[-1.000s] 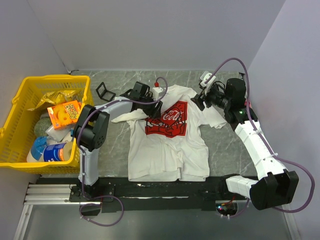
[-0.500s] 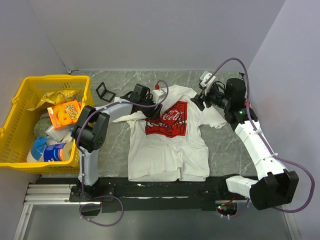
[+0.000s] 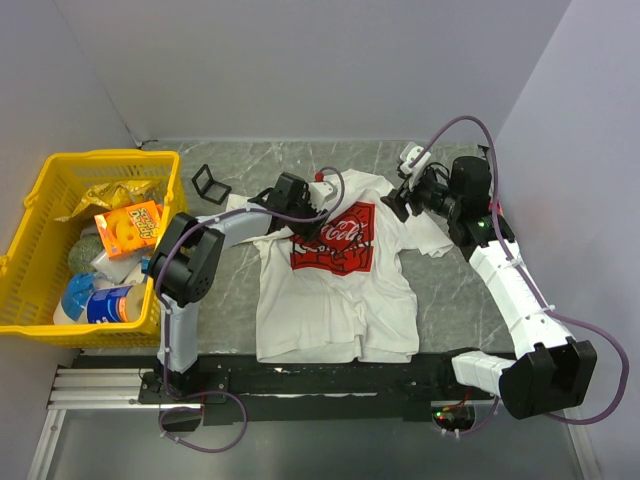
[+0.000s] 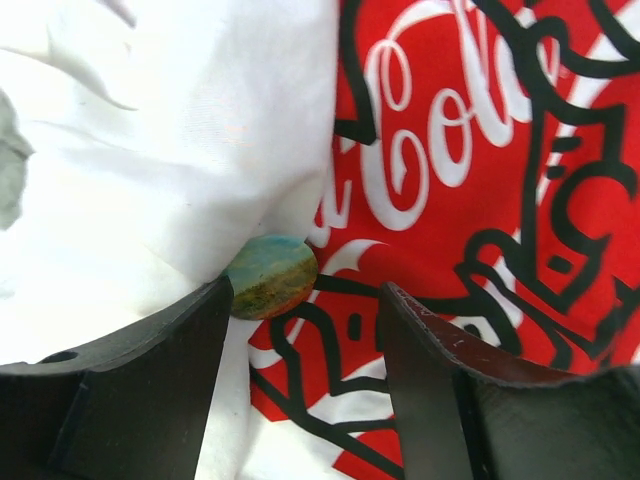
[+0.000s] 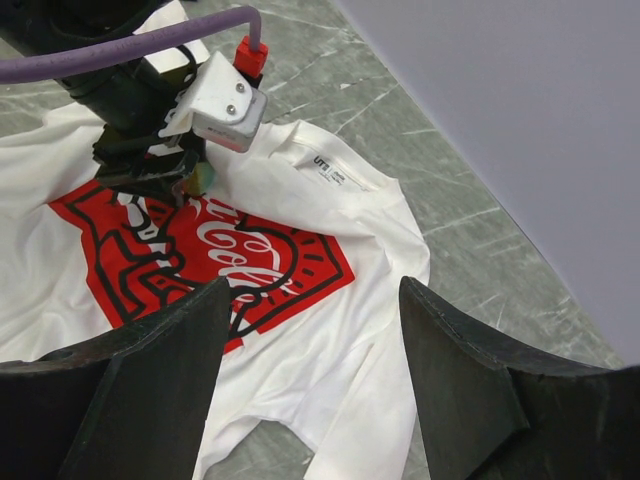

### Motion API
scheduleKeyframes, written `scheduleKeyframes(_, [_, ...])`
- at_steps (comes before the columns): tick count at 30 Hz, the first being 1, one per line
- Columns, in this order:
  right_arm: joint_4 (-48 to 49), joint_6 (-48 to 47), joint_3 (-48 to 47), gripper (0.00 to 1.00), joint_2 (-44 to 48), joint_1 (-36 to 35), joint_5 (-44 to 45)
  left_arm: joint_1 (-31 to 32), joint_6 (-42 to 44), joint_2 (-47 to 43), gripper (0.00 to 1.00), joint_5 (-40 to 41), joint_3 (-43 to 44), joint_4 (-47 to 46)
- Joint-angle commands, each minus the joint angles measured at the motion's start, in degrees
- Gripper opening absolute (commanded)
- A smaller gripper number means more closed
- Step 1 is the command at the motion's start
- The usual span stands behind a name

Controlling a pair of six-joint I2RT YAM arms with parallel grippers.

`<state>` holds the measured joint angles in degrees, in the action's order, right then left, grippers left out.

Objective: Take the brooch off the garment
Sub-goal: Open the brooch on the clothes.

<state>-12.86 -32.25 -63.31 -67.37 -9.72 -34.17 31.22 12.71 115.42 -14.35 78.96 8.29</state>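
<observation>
Seen from above: a white short-sleeved garment (image 3: 335, 310) spread flat, front up, on a grey veined table (image 3: 450, 300), with a large square red print (image 3: 335, 245) of white script and black outlines on the chest. Pinned at the edge of the red print nearest the left arm, right on the boundary between red and plain white cloth: the brooch (image 4: 272, 276), a small round disc, smooth and glossy-looking, blue-green across the top and mottled brown-ochre below, like glazed stone or enamel. Poised low over that same edge of the red print: the left gripper (image 4: 305, 300), matte black fingers spread apart, one finger just beside or touching the disc, the other well clear over the red print, nothing pinched. Raised off to the opposite side of the red print, near the sleeve: the right gripper (image 5: 312, 300), jaws spread wide, empty. Judged by looks: light, hard and rigid, probably slick on its face, so best taken across the rim from opposite sides rather than pressed from the top. Fastening behind the disc hidden; impossible to tell pin from clasp or magnet. Thin, soft, limp cloth, wrinkled towards the sleeve, likely to lift and tent along with the disc; worth holding the fabric down beside the red print with the free gripper. Some risk of snagging or tearing the knit under a hard pull.
</observation>
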Motion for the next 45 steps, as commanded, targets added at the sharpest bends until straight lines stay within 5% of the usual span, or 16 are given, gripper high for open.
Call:
scheduleKeyframes(1, [1.9,0.0,0.2,0.75,0.2,0.3,-1.5,0.2,-0.6,-1.6,0.66,4.6,0.0,-3.4])
scheduleKeyframes(24, [2.1,0.1,0.6,0.75,0.3,0.3,-1.9,0.3,0.5,5.8,0.61,7.5,6.0,3.8])
scheduleKeyframes(45, [2.1,0.3,0.8,0.76,0.0,0.3,-3.1,0.2,0.4,3.6,0.3,6.3,5.2,3.4])
